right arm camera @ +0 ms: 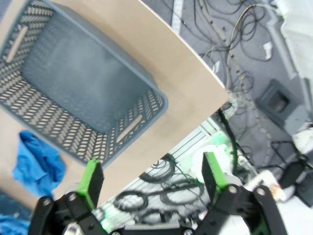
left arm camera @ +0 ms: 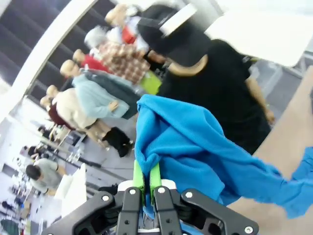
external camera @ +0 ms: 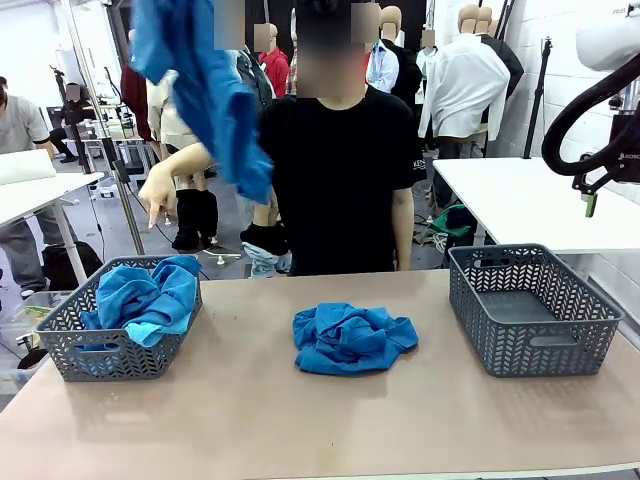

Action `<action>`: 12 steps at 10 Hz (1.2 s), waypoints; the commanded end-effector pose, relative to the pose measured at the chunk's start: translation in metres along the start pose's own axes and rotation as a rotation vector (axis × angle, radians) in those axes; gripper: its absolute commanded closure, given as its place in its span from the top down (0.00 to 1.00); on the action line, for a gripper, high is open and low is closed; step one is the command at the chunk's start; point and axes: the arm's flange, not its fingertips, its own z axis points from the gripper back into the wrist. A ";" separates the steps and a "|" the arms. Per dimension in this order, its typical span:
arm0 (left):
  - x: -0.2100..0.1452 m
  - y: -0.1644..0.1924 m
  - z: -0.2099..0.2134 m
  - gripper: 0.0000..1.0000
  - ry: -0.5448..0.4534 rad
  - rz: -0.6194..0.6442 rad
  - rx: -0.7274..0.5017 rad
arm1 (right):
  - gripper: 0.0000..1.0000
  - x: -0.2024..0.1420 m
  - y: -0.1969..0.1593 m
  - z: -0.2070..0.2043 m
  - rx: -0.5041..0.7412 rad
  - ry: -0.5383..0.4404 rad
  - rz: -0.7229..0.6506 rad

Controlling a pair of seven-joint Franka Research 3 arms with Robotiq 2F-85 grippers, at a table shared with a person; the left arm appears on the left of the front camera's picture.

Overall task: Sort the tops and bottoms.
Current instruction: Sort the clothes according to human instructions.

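One blue garment (external camera: 205, 90) dangles from the left hand (left arm camera: 146, 169), clamped tight on one fold; thin grip, it could slip free.

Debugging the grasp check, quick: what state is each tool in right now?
Left tool: closed on a bright blue soft-fabric garment.
Right tool: open, empty, off to the side of a grey plastic lattice basket.

even bright indoor light, soft shadows; left wrist view motion-blurred, edges bowed.
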 end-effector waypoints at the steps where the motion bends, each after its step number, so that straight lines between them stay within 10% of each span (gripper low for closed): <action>1: -0.051 -0.002 0.000 0.00 0.123 0.043 0.110 | 1.00 0.000 0.000 0.002 -0.018 -0.004 0.005; 6: -0.174 0.023 -0.012 0.00 0.324 0.231 0.218 | 1.00 0.000 0.000 0.002 -0.018 -0.004 0.005; 12: -0.185 0.028 -0.020 0.00 0.367 0.215 0.183 | 1.00 0.000 0.000 0.002 -0.018 -0.004 0.005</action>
